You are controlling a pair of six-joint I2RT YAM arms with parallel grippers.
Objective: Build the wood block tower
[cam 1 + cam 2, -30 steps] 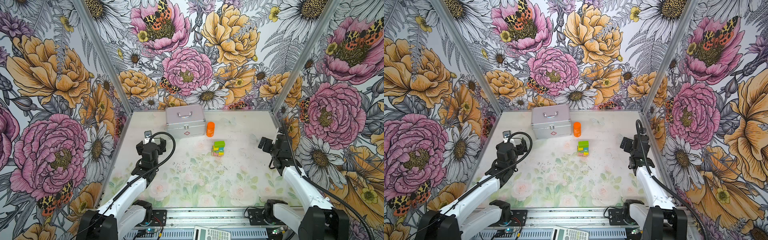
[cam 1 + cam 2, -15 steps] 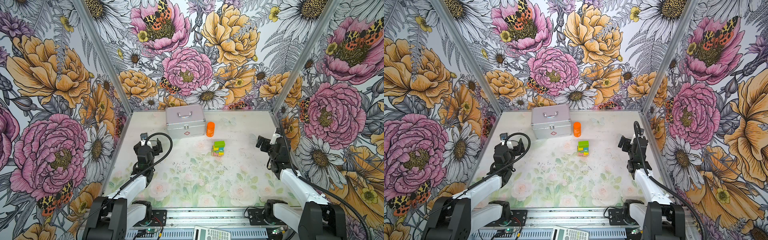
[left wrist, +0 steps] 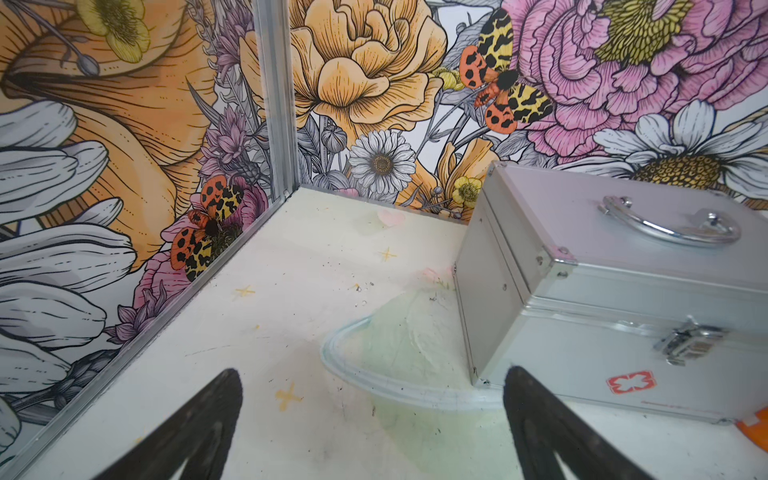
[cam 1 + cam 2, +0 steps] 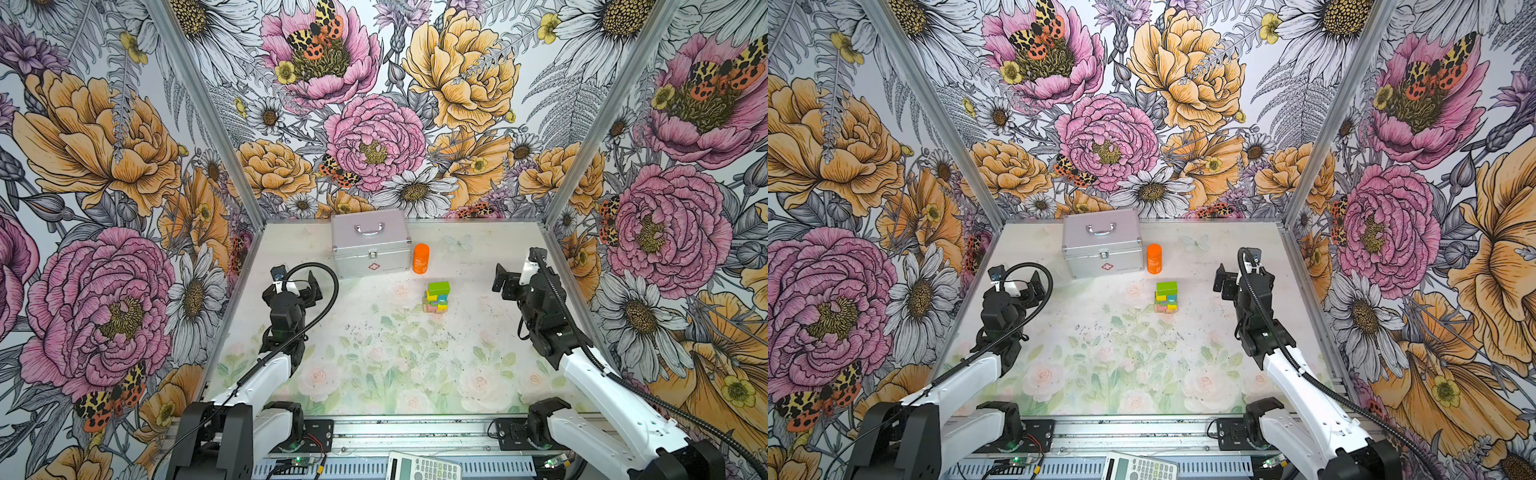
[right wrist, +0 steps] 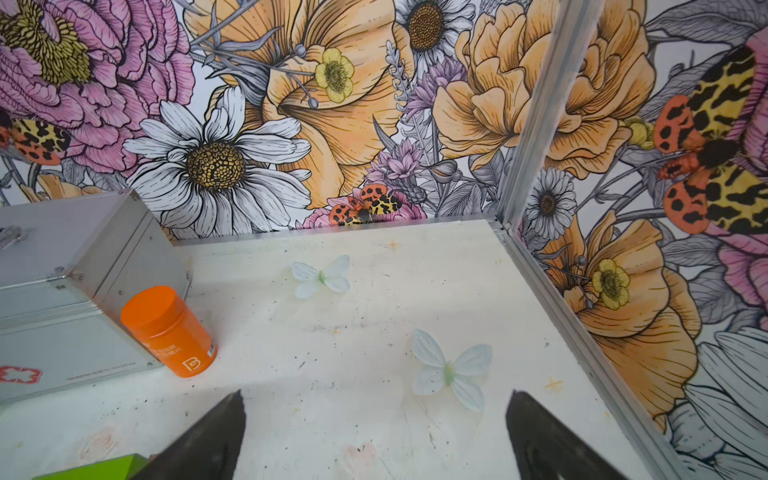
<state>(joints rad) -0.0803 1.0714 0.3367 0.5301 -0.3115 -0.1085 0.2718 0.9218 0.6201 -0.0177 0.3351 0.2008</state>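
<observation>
Bench [image 4: 374, 365]: pale floral surface, walled on three sides by flower-print panels.
Tower [image 4: 437, 297]: stands upright on the bench, towards the rear and a little right of centre. It is free of both grippers.
Tower layers: green bar [image 4: 439, 287] on top, yellow and teal pieces below it, pink and tan at the base. Finer detail is too small to tell.
Bottle [image 4: 421, 258]: orange, upright, near the tower on its far side and apart from it.
Case [image 4: 370, 245]: silver, lid closed, handle lying flat on top, against the rear wall. The bottle stands just beside its right end; contact between them cannot be told.
Left gripper [image 3: 372, 386]: jaws spread wide, nothing between them. It is raised over the left side of the bench and faces the case's left end. It is well apart from the tower.
Right gripper [image 5: 377, 399]: jaws spread wide, nothing between them. It is raised over the right side of the bench, facing the rear right corner. In the right wrist view, one corner of the green bar shows at the frame edge.
</observation>
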